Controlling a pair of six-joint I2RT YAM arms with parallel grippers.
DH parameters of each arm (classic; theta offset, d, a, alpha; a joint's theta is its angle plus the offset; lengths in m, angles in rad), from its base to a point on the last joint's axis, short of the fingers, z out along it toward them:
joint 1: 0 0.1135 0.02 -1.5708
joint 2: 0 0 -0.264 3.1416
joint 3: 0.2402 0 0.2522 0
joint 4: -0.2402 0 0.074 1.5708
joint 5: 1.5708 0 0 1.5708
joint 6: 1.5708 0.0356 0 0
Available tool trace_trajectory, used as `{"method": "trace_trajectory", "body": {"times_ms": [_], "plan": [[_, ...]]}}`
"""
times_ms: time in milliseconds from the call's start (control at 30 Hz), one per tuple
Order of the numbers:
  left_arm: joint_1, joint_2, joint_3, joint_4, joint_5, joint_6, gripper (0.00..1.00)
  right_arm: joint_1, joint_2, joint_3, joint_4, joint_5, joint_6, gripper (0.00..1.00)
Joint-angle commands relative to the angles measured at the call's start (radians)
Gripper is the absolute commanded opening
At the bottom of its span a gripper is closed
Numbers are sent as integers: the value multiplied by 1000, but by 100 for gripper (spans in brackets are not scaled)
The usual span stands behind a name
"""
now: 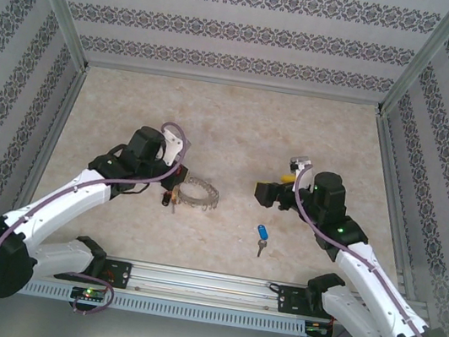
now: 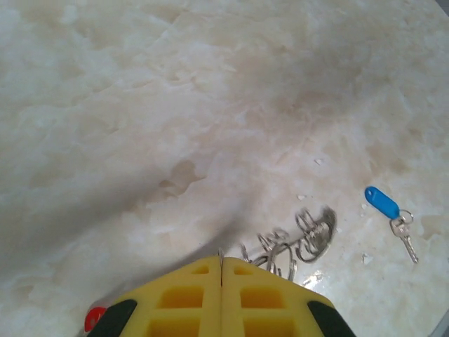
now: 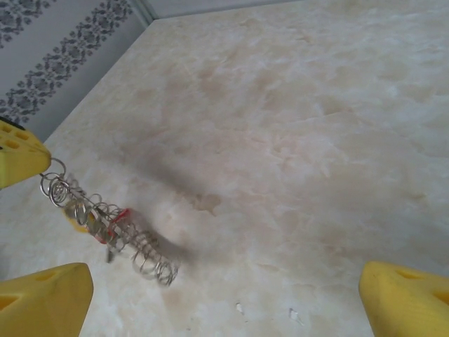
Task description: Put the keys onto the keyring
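Pale, marble-patterned worktop (image 1: 239,128) is fenced on three sides by walls (image 1: 230,24) papered in grey floral bands. A slotted metal rail (image 1: 205,289) runs along the near edge between the two arm bases.

At centre left, the left tool (image 2: 222,261) has its yellow fingers pressed flat together. They pinch one wire loop on the left rim of the keyring (image 3: 140,249). From the right wrist camera the ring is seen almost edge-on, a line of blurred wire loops slanting down to the worktop with its shadow beneath.

A red-capped key (image 3: 121,214) and a yellow-capped key (image 3: 76,216) sit among those loops. Whether they are threaded on or just resting against the ring is not clear. From above, the red cap lies just near of the ring's left side, close under the left tool, and the left arm's dark wrist covers the place where fingers and ring meet.

To the right and nearer, well apart from the ring, a blue-capped key (image 1: 263,233) lies flat and alone on bare worktop. Its silver blade points toward the near edge.

Further right, the right tool (image 3: 224,302) faces the ring with its fingers (image 3: 45,298) spread wide and nothing between them. A few small white specks (image 3: 238,307) dot the surface below it.
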Motion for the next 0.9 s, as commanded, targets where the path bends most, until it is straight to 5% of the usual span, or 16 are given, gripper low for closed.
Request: {"method": "trace_trajectory", "body": {"times_ms": [0, 200, 433, 867], "plan": [[-31, -36, -7, 73, 16, 66, 0, 23, 17, 54, 43, -34, 9, 94], [-89, -66, -20, 135, -17, 77, 0, 61, 131, 92, 127, -53, 2, 82], [-181, -172, -90, 311, 16, 117, 0, 156, 157, 46, 327, -225, 1, 69], [-192, -181, -153, 563, 273, 60, 0, 338, 78, 27, 348, -276, -143, 27]]}}
